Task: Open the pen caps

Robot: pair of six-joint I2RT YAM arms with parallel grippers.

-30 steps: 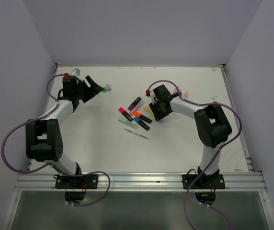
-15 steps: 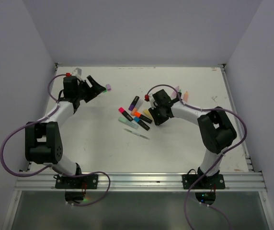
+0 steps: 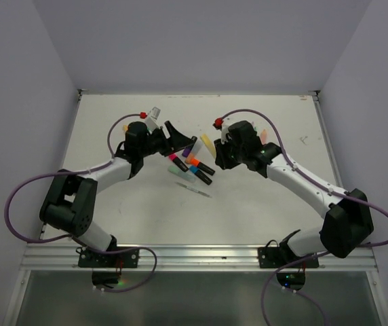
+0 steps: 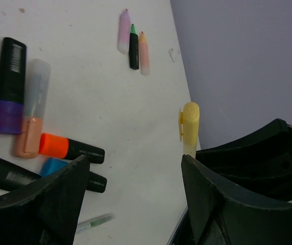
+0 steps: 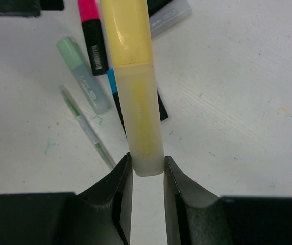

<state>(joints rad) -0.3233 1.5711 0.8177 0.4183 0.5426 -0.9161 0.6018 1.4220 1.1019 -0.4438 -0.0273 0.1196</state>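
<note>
yellow highlighter (image 5: 138, 117): cap end cut off.
blue-capped pen (image 5: 111, 80): mostly hidden behind yellow highlighter.
pink cap (image 5: 88, 10): tip cut off, left of yellow highlighter.

You're in a robotics lab cell: a white table (image 3: 146, 210) with plain grey walls (image 3: 194, 41) behind and beside it, arms (image 3: 302, 187) bolted to an aluminium rail (image 3: 201, 257) at the table's near edge, purple cables (image 3: 248, 111) looping above it.
</note>
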